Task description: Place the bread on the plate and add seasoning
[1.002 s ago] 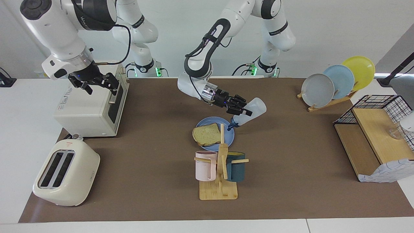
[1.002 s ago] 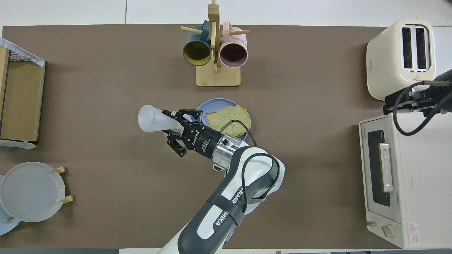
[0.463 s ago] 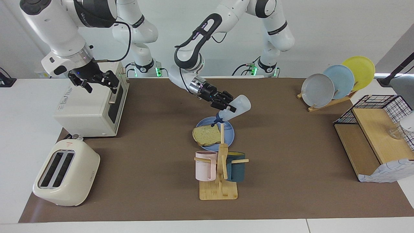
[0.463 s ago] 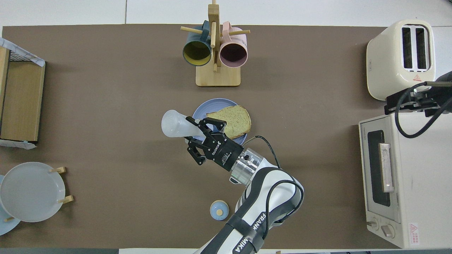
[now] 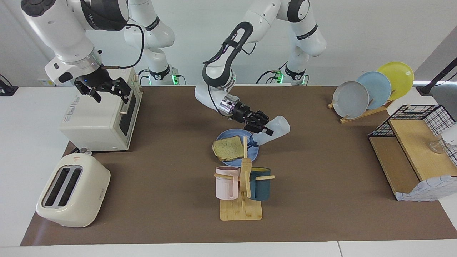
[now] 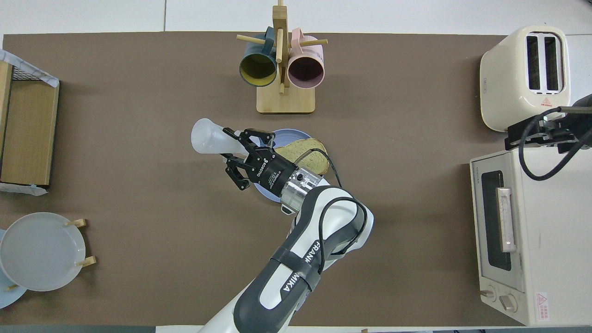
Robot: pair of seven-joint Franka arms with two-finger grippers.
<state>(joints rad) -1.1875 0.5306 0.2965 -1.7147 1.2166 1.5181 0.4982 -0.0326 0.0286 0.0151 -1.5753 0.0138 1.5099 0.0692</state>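
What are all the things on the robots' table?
bread: 1, tan, on the plate
plate: 1, blue, mid-table
seasoning bottle: 1, white with navy cap, tilted cap-down over the plate
mug rack: 1, wooden, with pink mug and teal mug
toaster: 1, cream, right arm's end
toaster oven: 1, cream, nearer the robots than the toaster
plate rack: 1, holding grey, light-blue, yellow plates
wire shelf: 1, left arm's end
left gripper: shut on the seasoning bottle
right gripper: open, waiting over the toaster oven

One camera faces the robots from high across the table; another looks steeply down; both share the mug rack (image 5: 241,189) (image 6: 284,69).
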